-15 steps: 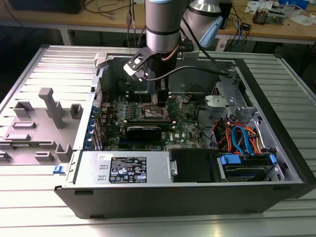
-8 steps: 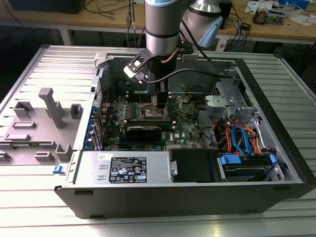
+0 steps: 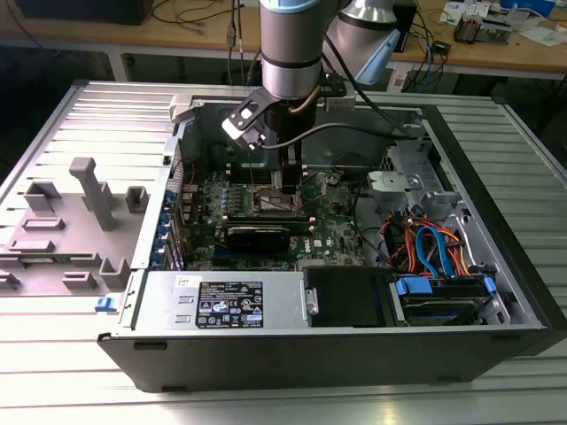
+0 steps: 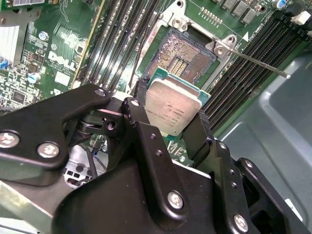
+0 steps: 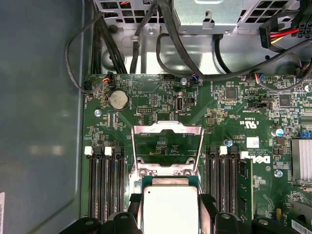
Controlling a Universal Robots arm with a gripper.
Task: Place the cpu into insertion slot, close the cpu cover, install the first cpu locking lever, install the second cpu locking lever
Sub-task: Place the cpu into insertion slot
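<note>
Cpu [image 4: 171, 108] is gripped between the jaws near the insertion slot [image 4: 187, 51], its side edges hidden by them.

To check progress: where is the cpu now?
In the second wrist view, the cpu is clamped in the gripper, close to the empty slot, not in it.

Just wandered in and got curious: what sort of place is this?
Probably a robotics or electronics lab: a robot arm holds a cpu in its jaws inside an opened computer case, with cable-strewn workbenches behind.
</note>
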